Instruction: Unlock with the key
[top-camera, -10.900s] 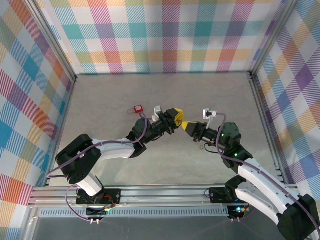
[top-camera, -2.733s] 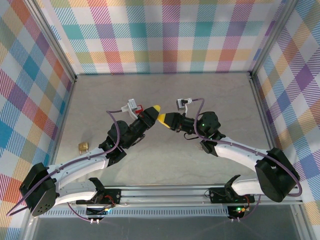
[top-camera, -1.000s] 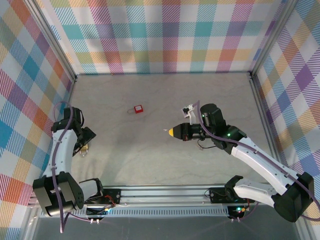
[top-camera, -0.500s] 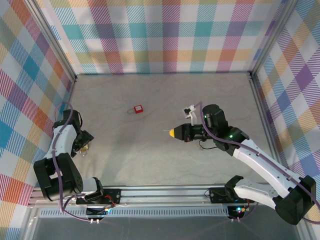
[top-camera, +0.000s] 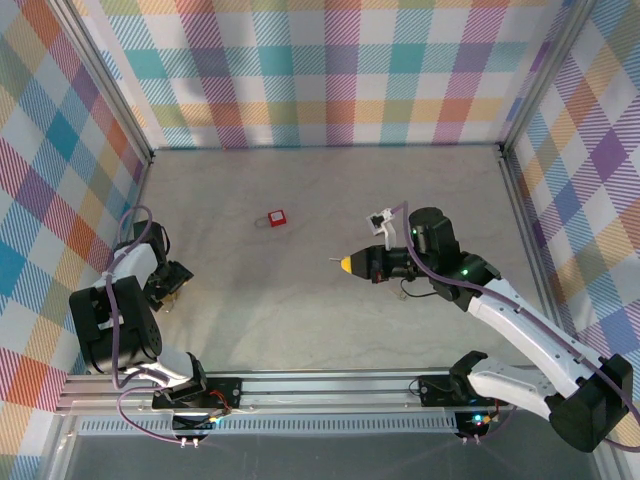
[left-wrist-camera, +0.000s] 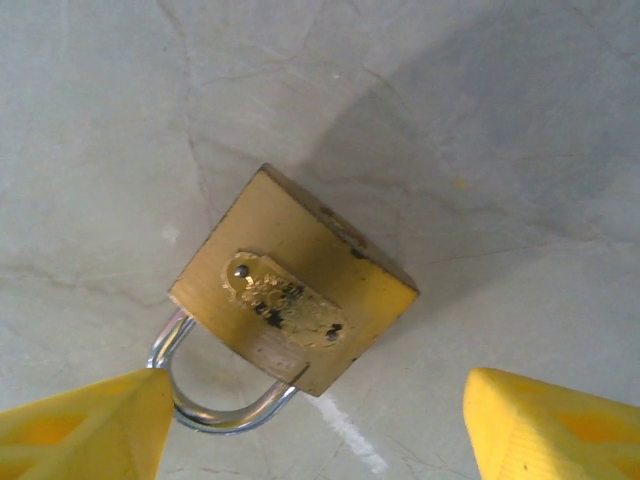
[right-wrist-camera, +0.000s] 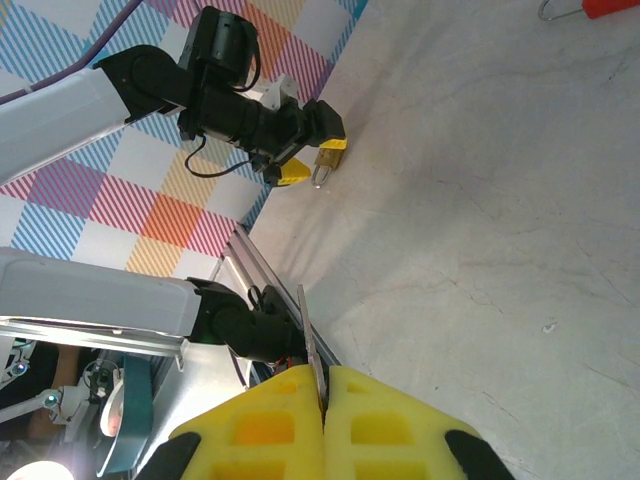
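Straddling the padlock (left-wrist-camera: 295, 305), the left gripper (left-wrist-camera: 315, 402) stands wide; the right gripper (right-wrist-camera: 325, 385) pinches the key (right-wrist-camera: 310, 340).

Grey table (top-camera: 330, 190) — brass padlock (left-wrist-camera: 295, 305), red padlock (top-camera: 276, 217)

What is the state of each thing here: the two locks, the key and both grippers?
padlock: lying flat on the table, shackle looks closed, no key in it.
red lock: lying on the table, away from both arms; too small to tell if locked.
key: held, blade sticking out in the air.
left gripper: open, straddling the padlock, not touching it.
right gripper: shut on the key.
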